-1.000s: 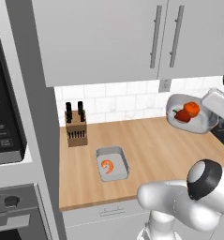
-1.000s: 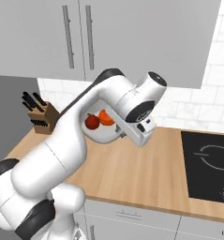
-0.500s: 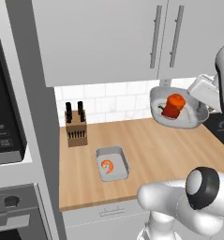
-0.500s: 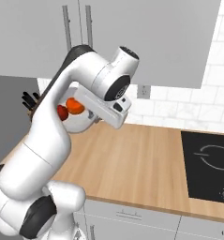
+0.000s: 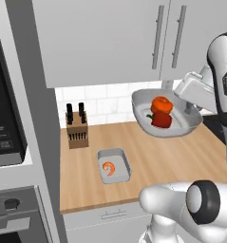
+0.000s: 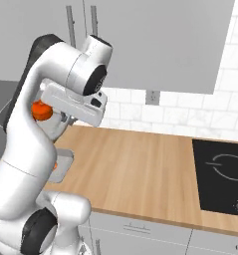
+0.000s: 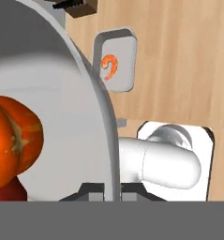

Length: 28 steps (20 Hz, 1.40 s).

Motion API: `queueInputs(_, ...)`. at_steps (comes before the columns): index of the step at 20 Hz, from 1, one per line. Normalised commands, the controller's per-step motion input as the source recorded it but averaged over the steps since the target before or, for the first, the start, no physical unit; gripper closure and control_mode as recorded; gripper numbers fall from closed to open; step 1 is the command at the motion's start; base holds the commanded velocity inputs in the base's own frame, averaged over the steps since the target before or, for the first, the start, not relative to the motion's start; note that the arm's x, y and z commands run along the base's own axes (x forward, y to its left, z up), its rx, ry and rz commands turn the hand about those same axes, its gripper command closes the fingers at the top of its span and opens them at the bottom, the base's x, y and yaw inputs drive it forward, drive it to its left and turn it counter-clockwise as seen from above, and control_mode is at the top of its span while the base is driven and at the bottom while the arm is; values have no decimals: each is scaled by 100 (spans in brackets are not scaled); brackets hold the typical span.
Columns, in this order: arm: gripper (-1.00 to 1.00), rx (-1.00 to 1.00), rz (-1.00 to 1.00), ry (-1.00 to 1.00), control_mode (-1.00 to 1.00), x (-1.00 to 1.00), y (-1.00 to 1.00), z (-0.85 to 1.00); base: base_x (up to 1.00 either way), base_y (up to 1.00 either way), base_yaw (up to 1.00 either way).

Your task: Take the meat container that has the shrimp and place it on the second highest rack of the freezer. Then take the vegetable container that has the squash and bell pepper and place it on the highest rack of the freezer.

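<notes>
My gripper [image 5: 188, 110] is shut on the right rim of the vegetable container [image 5: 143, 108], a rounded rectangular grey dish held in the air above the back of the wooden counter. The orange squash [image 5: 161, 104] and the dark red bell pepper [image 5: 161, 120] lie in it. In the hand view the dish [image 7: 62, 89] looms close with the squash [image 7: 10, 140] inside, its rim pinched at my gripper [image 7: 111, 188]. The meat container [image 5: 101, 157], a small grey tray with the shrimp [image 5: 109, 168], rests on the counter below and to the left. The freezer is out of view.
A knife block [image 5: 77, 129] stands at the back left of the counter [image 5: 153, 161]. The black oven tower [image 5: 5, 118] rises on the left. Wall cabinets [image 5: 110, 42] hang close above the held dish. A black cooktop [image 6: 222, 174] lies at the right.
The arm has swung the held dish from the counter's back right corner leftward and a little higher. The shrimp tray has not moved.
</notes>
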Motion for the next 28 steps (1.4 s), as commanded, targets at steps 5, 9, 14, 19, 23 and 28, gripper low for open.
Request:
queueInputs(5, 100, -1, 27, -10, -100, -58, 50, 10, 0, 0, 0)
queueInputs(9, 100, -8, 9, -7, 100, -27, 9, 0, -9, 4, 3)
queueInputs(14, 100, 0, 0, 0, 100, 0, 0, 0, -13, 2, 0)
queueInputs(19, 100, 0, 0, 0, 100, 0, 0, 0, -62, 0, 3)
queueInputs(23, 100, 0, 0, 0, 100, 0, 0, 0, -47, 3, 21)
queueInputs(28, 100, 0, 0, 0, 100, 0, 0, 0, -19, 42, 34)
